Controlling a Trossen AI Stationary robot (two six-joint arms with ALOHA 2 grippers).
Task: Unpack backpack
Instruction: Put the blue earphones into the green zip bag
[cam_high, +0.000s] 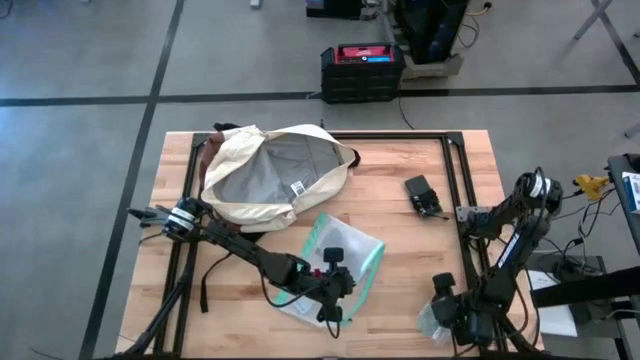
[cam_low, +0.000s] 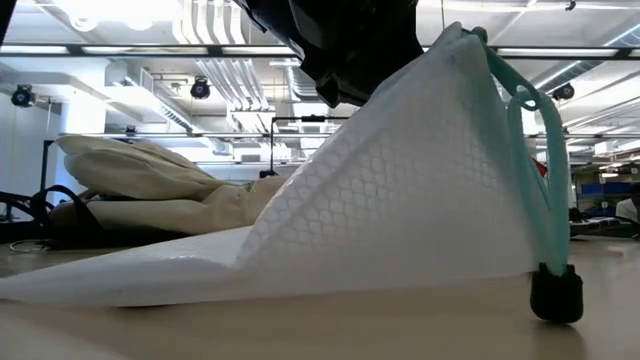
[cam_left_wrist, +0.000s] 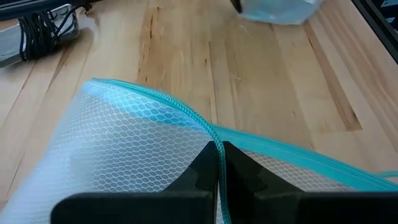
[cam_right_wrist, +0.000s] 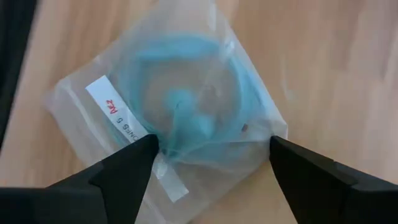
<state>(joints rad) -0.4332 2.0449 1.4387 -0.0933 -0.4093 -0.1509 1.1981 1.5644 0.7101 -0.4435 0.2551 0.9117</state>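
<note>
From above, one backpack (cam_high: 268, 175) lies open at the bench's (cam_high: 400, 260) far left, long axis across it, mouth facing up, well behind the left hand (cam_high: 335, 287). The left wrist view shows that hand pinched shut on one mesh pouch's (cam_left_wrist: 124, 155) teal zip edge. The right wrist view shows the right hand (cam_right_wrist: 211, 163) spread wide over one small plastic bag (cam_right_wrist: 180, 106)

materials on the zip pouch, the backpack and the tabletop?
Zip pouch: looks like translucent plastic with a honeycomb mesh pattern and a teal zip edge, pinched in the left gripper. Backpack: cream woven-looking fabric, grey lining, matte, slumped in soft folds. Tabletop: light wood planks, visible grain and seams.
</note>
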